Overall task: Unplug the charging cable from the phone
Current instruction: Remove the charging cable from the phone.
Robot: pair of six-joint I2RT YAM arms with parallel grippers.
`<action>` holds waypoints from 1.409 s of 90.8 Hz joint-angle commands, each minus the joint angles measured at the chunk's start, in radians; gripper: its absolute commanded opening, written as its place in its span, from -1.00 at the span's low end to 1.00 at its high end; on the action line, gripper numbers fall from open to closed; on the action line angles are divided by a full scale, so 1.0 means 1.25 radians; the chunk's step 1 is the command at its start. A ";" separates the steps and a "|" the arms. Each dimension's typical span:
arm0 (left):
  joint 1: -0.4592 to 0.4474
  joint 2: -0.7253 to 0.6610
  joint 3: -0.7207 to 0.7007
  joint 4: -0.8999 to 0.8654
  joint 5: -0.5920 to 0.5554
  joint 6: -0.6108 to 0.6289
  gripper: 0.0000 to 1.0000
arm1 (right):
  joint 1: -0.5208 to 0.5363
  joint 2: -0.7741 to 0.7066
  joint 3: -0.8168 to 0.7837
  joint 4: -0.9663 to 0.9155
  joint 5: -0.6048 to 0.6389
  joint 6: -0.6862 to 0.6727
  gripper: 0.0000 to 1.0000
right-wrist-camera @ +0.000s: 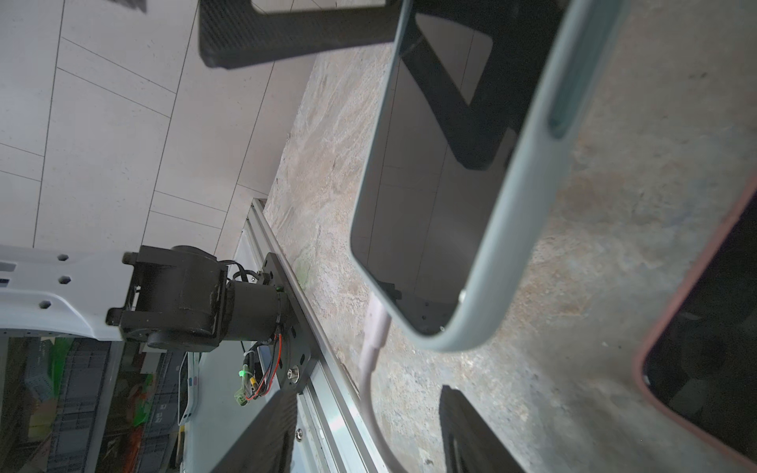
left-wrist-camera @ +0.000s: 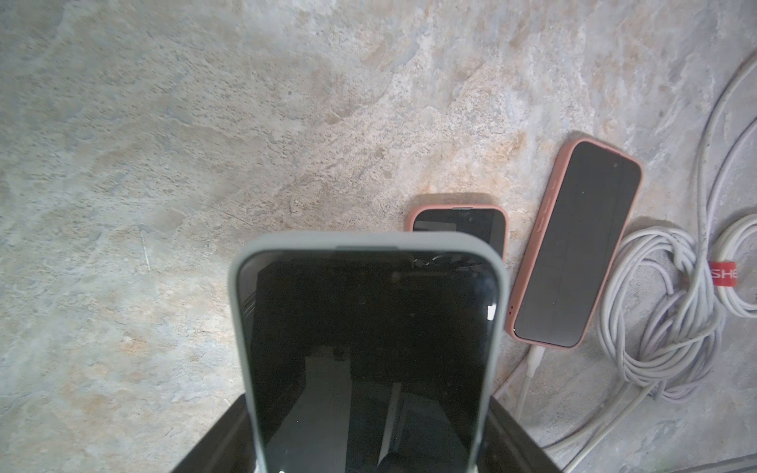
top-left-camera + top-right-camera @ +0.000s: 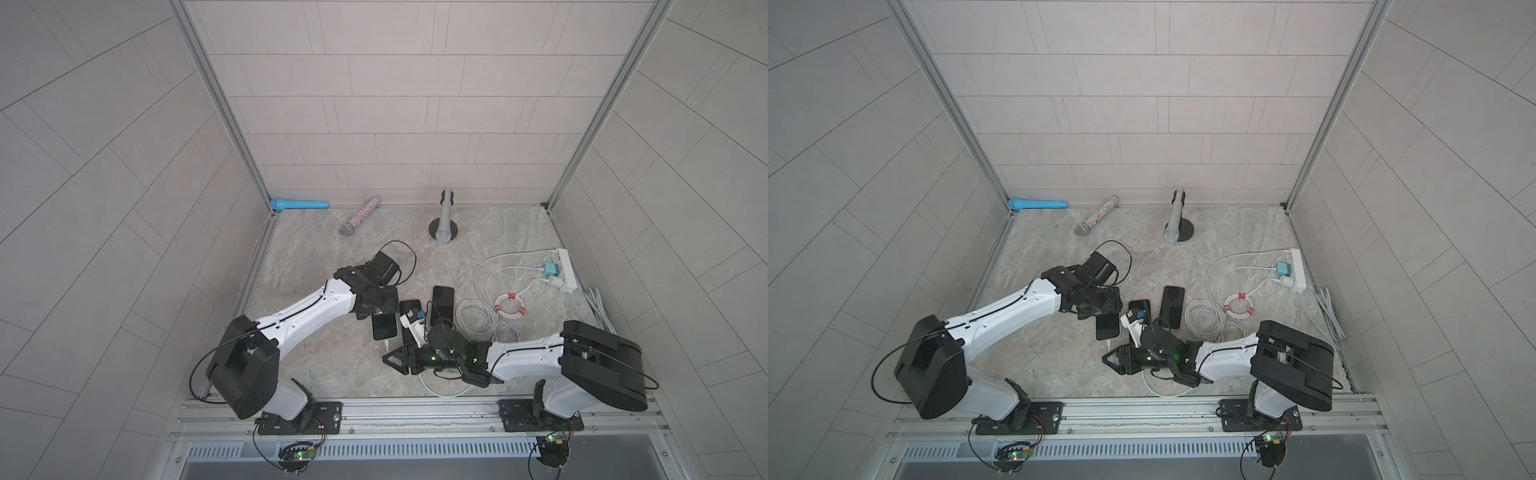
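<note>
In a top view the left gripper (image 3: 376, 313) clamps the far end of the phone (image 3: 384, 329). The charging cable (image 3: 386, 343) is plugged into its near end, just beside the right gripper (image 3: 390, 359). The left wrist view shows the phone in that grip, and in the right wrist view the right gripper's jaws stand apart with the cable between them.

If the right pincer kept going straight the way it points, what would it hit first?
Probably the white charging cable, lying between the right pincer's open fingers, just short of its plug in the grey-cased phone.
</note>
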 commanded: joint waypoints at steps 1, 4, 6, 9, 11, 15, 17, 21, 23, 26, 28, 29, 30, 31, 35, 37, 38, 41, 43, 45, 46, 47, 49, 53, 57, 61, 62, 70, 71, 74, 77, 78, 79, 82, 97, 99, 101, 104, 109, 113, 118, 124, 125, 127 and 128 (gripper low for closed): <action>0.004 -0.030 -0.009 0.013 0.003 -0.007 -1.00 | 0.004 0.007 0.019 0.038 0.025 0.012 0.14; 0.004 -0.031 -0.010 0.014 0.004 -0.007 -1.00 | 0.005 0.008 0.023 0.037 0.026 0.012 0.13; 0.003 -0.032 -0.012 0.014 0.004 -0.007 -1.00 | 0.005 0.009 0.024 0.038 0.028 0.013 0.12; 0.003 -0.032 -0.013 0.015 0.005 -0.007 -1.00 | 0.005 0.010 0.027 0.037 0.030 0.014 0.11; 0.003 -0.033 -0.014 0.016 0.004 -0.007 -1.00 | 0.004 0.011 0.029 0.037 0.031 0.015 0.10; 0.003 -0.035 -0.016 0.018 0.003 -0.007 -1.00 | 0.004 0.014 0.032 0.036 0.034 0.017 0.07; 0.003 -0.035 -0.017 0.019 0.003 -0.007 -1.00 | 0.004 0.015 0.033 0.036 0.036 0.019 0.06; 0.003 -0.036 -0.019 0.020 0.003 -0.007 -1.00 | 0.004 0.017 0.034 0.038 0.040 0.023 0.04; 0.003 -0.036 -0.020 0.021 0.003 -0.007 -1.00 | 0.004 0.019 0.034 0.039 0.042 0.025 0.03; 0.003 -0.037 -0.021 0.021 0.003 -0.007 -1.00 | 0.004 0.021 0.034 0.042 0.044 0.029 0.01; 0.003 -0.038 -0.022 0.022 0.003 -0.007 -1.00 | 0.005 0.022 0.034 0.043 0.045 0.030 0.00; 0.003 -0.038 -0.023 0.022 0.002 -0.007 -1.00 | 0.005 0.022 0.034 0.044 0.047 0.031 -0.01; 0.003 -0.038 -0.023 0.022 0.002 -0.007 -1.00 | 0.004 0.023 0.034 0.045 0.047 0.032 -0.02; 0.003 -0.038 -0.023 0.022 0.002 -0.007 -1.00 | 0.004 0.024 0.033 0.047 0.048 0.034 -0.03; 0.003 -0.040 -0.024 0.024 0.002 -0.007 -1.00 | 0.005 0.026 0.031 0.052 0.050 0.038 -0.06; 0.003 -0.039 -0.025 0.024 0.002 -0.007 -1.00 | 0.005 0.028 0.030 0.054 0.051 0.040 -0.07; 0.003 -0.040 -0.025 0.024 0.002 -0.007 -1.00 | 0.004 0.028 0.032 0.056 0.051 0.041 -0.07; 0.003 -0.040 -0.026 0.024 0.001 -0.007 -1.00 | 0.004 0.030 0.030 0.058 0.052 0.044 -0.09; 0.003 -0.041 -0.028 0.025 0.001 -0.007 -1.00 | 0.004 0.031 0.028 0.061 0.054 0.045 -0.10; 0.003 -0.042 -0.029 0.025 0.001 -0.007 -1.00 | 0.004 0.032 0.029 0.063 0.054 0.048 -0.12; 0.003 -0.042 -0.029 0.026 0.001 -0.007 -1.00 | 0.004 0.033 0.028 0.064 0.055 0.049 -0.12; 0.003 -0.042 -0.029 0.026 0.001 -0.007 -1.00 | 0.005 0.033 0.028 0.065 0.056 0.050 -0.13; 0.003 -0.042 -0.030 0.027 0.001 -0.007 -1.00 | 0.004 0.034 0.027 0.067 0.058 0.051 -0.14; 0.003 -0.043 -0.031 0.027 0.001 -0.007 -1.00 | 0.004 0.035 0.025 0.070 0.063 0.054 -0.17; 0.003 -0.043 -0.033 0.028 0.000 -0.007 -1.00 | 0.004 0.037 0.026 0.071 0.066 0.056 -0.20; 0.003 -0.043 -0.034 0.029 0.001 -0.007 -1.00 | 0.004 0.038 0.025 0.072 0.069 0.058 -0.22; 0.003 -0.043 -0.033 0.029 0.002 -0.007 -1.00 | 0.005 0.039 0.025 0.073 0.069 0.059 -0.22; 0.003 -0.043 -0.035 0.031 0.001 -0.007 -1.00 | 0.004 0.042 0.027 0.078 0.070 0.061 -0.25; 0.003 -0.043 -0.035 0.031 0.001 -0.007 -1.00 | 0.004 0.044 0.028 0.078 0.071 0.061 -0.26; 0.002 -0.043 -0.037 0.031 0.001 -0.007 -1.00 | 0.004 0.046 0.030 0.078 0.071 0.062 -0.27; 0.002 -0.043 -0.037 0.032 0.001 -0.007 -1.00 | 0.004 0.049 0.031 0.078 0.071 0.061 -0.28; 0.002 -0.043 -0.037 0.032 0.001 -0.007 -1.00 | 0.005 0.050 0.032 0.079 0.072 0.062 -0.28; 0.002 -0.043 -0.036 0.033 0.002 -0.007 -1.00 | 0.004 0.051 0.032 0.079 0.072 0.063 -0.29; 0.002 -0.043 -0.037 0.032 0.003 -0.007 -1.00 | 0.004 0.053 0.034 0.081 0.073 0.066 -0.30; 0.001 -0.043 -0.036 0.033 0.006 -0.007 -1.00 | 0.004 0.065 0.031 0.090 0.083 0.075 -0.36; 0.001 -0.043 -0.037 0.033 0.006 -0.007 -1.00 | 0.004 0.067 0.031 0.092 0.084 0.077 -0.36; 0.001 -0.043 -0.036 0.033 0.006 -0.007 -1.00 | 0.005 0.068 0.029 0.093 0.084 0.077 -0.37; 0.001 -0.044 -0.037 0.033 0.006 -0.007 -1.00 | 0.005 0.069 0.029 0.095 0.086 0.079 -0.38; 0.000 -0.045 -0.038 0.033 0.006 -0.007 -1.00 | 0.004 0.070 0.031 0.097 0.092 0.081 -0.40; 0.000 -0.046 -0.039 0.034 0.006 -0.007 -1.00 | 0.004 0.070 0.031 0.097 0.095 0.082 -0.41; 0.000 -0.047 -0.039 0.033 0.007 -0.007 -1.00 | 0.004 0.071 0.028 0.099 0.098 0.083 -0.43; 0.000 -0.047 -0.039 0.033 0.008 -0.007 -1.00 | 0.004 0.071 0.031 0.104 0.099 0.085 -0.44; 0.000 -0.047 -0.039 0.033 0.008 -0.007 -1.00 | 0.005 0.072 0.031 0.104 0.099 0.085 -0.44; -0.001 -0.047 -0.039 0.033 0.008 -0.007 -1.00 | 0.004 0.073 0.031 0.106 0.099 0.085 -0.45; 0.000 -0.047 -0.040 0.034 0.008 -0.007 -1.00 | 0.004 0.073 0.031 0.107 0.099 0.085 -0.45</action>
